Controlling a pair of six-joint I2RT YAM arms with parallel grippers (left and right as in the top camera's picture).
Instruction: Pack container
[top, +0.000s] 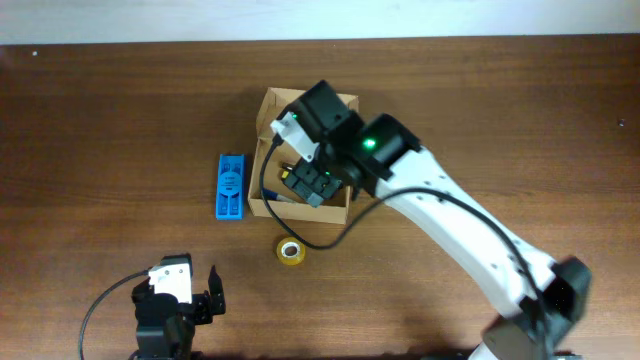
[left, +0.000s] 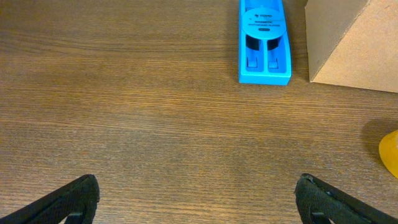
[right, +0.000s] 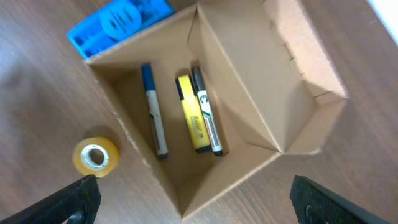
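The container (top: 268, 110) is a tan cardboard box standing open at mid-table; the whole box shows in the right wrist view. On its floor lie three markers: a blue-capped one (right: 153, 112), a yellow one (right: 191, 115) and a black one (right: 207, 112). My right gripper (top: 310, 185) hovers over the box, and its jaws (right: 194, 196) are open with nothing between them. A yellow tape roll (top: 291, 251) lies on the table just in front of the box. My left gripper (top: 185, 300) rests near the front edge, open and empty (left: 198, 196).
A blue plastic block (top: 231, 186) lies flat just left of the box, also seen in the left wrist view (left: 264, 40) beside the box's corner (left: 348, 43). Brown wooden tabletop (top: 100, 150) stretches all around.
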